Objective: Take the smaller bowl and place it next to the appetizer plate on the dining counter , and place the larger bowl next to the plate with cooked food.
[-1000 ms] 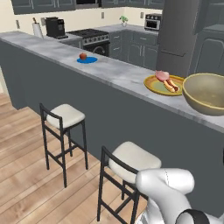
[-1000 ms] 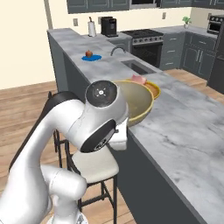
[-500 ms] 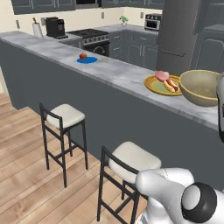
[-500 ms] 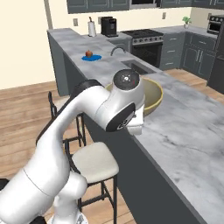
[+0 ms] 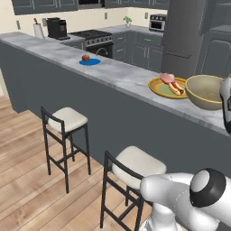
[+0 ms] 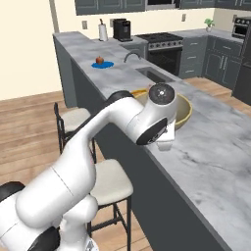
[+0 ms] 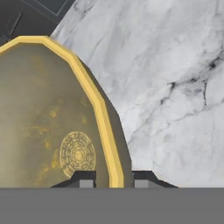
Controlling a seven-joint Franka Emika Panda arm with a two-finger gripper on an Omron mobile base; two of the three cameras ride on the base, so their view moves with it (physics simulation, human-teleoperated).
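Pinching the larger bowl at its 5 o'clock rim, the end effector grips; rigid, probably slippery, rim-only hold.

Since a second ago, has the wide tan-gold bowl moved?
Yes; the wide tan-gold bowl sits right of the golden-yellow plate as before, but it has shifted.

A home kitchen: stove, probably a coffee maker, bar stools at a marble counter.
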